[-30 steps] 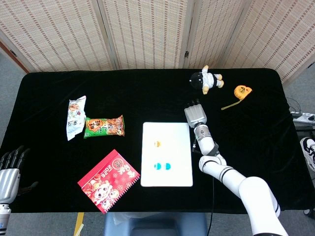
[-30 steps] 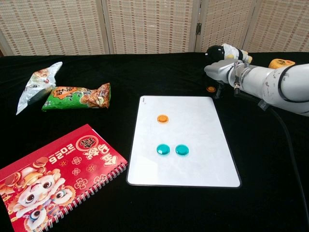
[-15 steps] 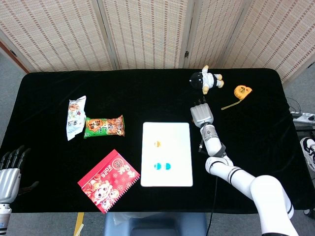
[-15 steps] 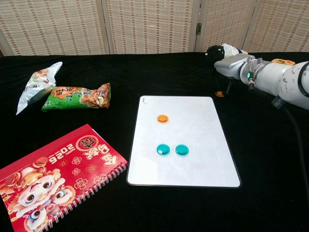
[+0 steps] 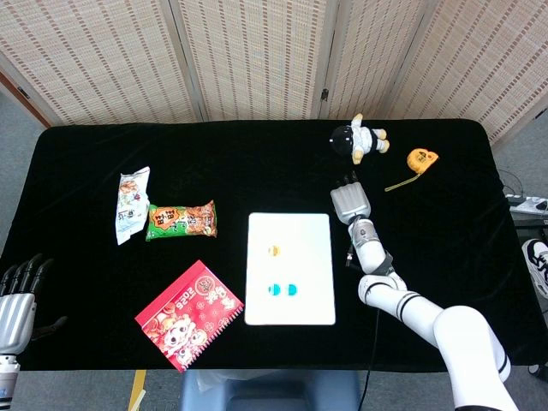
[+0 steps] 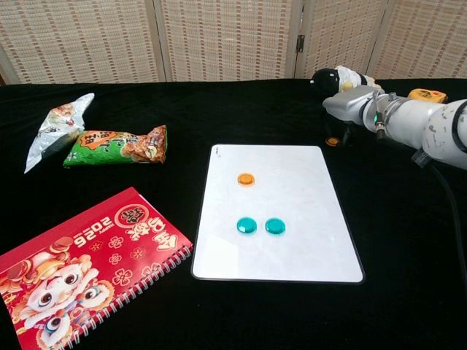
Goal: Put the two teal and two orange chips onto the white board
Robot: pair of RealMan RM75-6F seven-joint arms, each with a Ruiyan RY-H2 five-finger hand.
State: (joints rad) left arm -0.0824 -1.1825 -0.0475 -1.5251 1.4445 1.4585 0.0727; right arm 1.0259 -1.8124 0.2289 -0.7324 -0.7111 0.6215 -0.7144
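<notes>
The right hand [image 6: 349,104] hangs palm down over the black table [image 6: 219,109], just off the far right corner of the white board [image 6: 306,248]. Its fingertips reach down to an orange chip on the cloth [image 6: 332,141]; whether they pinch it or only touch it cannot be told. The left hand [image 5: 19,287] hovers over the table's near left edge, fingers apart, holding nothing.

On the board lie 1 orange chip [image 6: 246,178] and, nearer, 2 teal chips [image 6: 246,226] side by side, all small glossy discs.

Left of the board a red spiral notebook [image 6: 80,255] reads "2026". Beyond it lie a green snack bag [image 6: 117,146] and a white packet [image 6: 55,130], print unreadable. Behind the right hand are a doll [image 5: 360,139] and an orange tape measure [image 5: 419,158].
</notes>
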